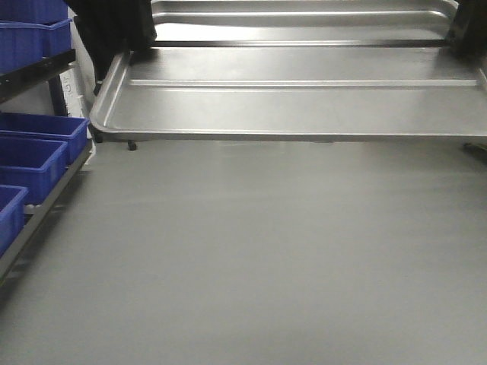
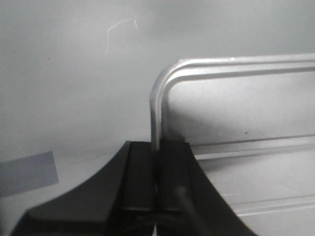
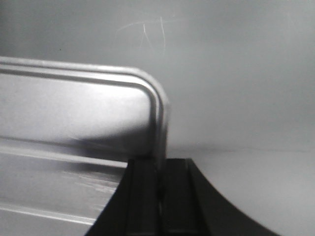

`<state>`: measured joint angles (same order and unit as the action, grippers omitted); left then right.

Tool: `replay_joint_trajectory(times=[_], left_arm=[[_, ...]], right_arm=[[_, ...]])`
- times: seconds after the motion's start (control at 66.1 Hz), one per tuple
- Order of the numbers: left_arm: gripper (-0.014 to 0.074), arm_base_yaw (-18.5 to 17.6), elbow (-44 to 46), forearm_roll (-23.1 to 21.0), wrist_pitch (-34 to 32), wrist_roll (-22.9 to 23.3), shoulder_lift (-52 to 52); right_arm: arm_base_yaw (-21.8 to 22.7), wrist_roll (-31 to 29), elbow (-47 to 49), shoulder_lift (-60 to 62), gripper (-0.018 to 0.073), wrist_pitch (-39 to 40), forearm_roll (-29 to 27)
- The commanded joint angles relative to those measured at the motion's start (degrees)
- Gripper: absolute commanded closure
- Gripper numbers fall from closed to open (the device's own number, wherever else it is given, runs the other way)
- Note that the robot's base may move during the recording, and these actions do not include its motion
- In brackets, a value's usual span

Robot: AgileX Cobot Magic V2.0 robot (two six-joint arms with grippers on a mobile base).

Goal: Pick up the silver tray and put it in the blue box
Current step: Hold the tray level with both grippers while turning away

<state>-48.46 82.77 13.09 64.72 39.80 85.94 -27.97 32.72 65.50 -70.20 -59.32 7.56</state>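
Note:
The silver tray [image 1: 304,103] is shiny, with a raised rim and long ridges. It hangs level in the air across the top of the front view. My left gripper [image 1: 122,47] is shut on its left rim. In the left wrist view the black fingers [image 2: 142,172] pinch the rim by a rounded corner of the tray [image 2: 236,113]. My right gripper [image 1: 466,44] is shut on the right rim. In the right wrist view it [image 3: 160,167] clamps the rim of the tray [image 3: 74,113]. No large ribbed blue box shows.
Several small blue bins [image 1: 34,156] sit on a metal rack along the left edge, with a few more higher up [image 1: 30,34]. A smooth grey surface [image 1: 266,266] lies below the tray. A pale tape patch [image 2: 27,172] lies on it.

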Motion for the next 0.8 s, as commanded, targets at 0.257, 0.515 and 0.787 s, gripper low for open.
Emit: replay_joint_trajectory(times=[0.257, 0.515, 0.787], left_arm=[[0.0701, 0.04, 1.56, 4.33, 2.19, -0.6, -2.61], [0.0701, 0.04, 1.56, 4.33, 2.19, -0.6, -2.61], [0.0701, 0.04, 1.56, 4.33, 2.19, -0.6, -2.61]], right_arm=[[0.42, -0.4, 2.06, 1.61, 0.0501, 0.16, 5.05], [0.42, -0.4, 2.06, 1.61, 0.0501, 0.16, 5.05], [0.42, -0.4, 2.06, 1.61, 0.0501, 0.16, 5.05]])
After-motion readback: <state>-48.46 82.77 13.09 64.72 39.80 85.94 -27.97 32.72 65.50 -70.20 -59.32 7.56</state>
